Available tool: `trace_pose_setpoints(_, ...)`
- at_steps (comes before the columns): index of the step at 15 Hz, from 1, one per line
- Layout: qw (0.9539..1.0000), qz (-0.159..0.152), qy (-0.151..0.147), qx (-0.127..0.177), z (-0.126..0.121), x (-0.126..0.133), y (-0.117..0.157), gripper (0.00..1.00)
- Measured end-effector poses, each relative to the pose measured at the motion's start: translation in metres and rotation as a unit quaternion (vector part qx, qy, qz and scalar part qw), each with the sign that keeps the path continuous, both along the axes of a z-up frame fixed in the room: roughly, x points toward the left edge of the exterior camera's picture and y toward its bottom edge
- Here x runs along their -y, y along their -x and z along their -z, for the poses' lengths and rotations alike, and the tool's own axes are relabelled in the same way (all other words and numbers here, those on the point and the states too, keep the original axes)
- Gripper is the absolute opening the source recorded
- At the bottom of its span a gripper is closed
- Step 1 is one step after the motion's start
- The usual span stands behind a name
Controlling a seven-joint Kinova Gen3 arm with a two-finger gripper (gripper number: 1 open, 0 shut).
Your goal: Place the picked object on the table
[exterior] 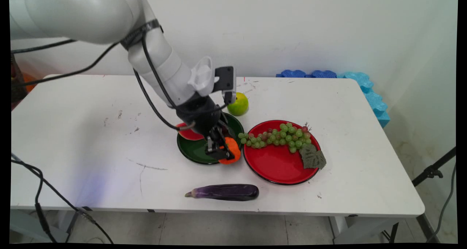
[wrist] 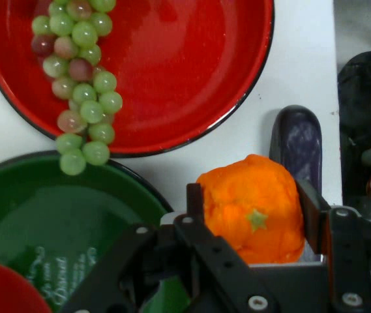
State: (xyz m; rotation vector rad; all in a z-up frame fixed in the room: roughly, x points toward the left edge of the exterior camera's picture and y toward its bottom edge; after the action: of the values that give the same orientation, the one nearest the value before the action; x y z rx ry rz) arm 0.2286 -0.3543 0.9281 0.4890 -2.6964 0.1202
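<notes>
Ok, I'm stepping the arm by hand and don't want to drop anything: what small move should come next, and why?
Probably a short move towards the table's near edge, and down to set the orange on the table. The hand is shut on the orange, which is held above the green plate's near-right rim, close to the red plate and the grapes spilling over its edge. It is already raised clear of both rims, so it can travel sideways now.

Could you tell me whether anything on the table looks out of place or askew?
The grapes spill over the red plate's rim towards the green plate. The gripper clasps the orange above that plate's edge.
</notes>
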Motion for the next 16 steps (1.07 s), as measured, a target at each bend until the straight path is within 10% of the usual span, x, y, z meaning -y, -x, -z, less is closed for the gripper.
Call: trace_pose_setpoints(16, 0.9988, -0.048, 0.003, -0.01, 0.092, -0.008, 0.002, 0.0)
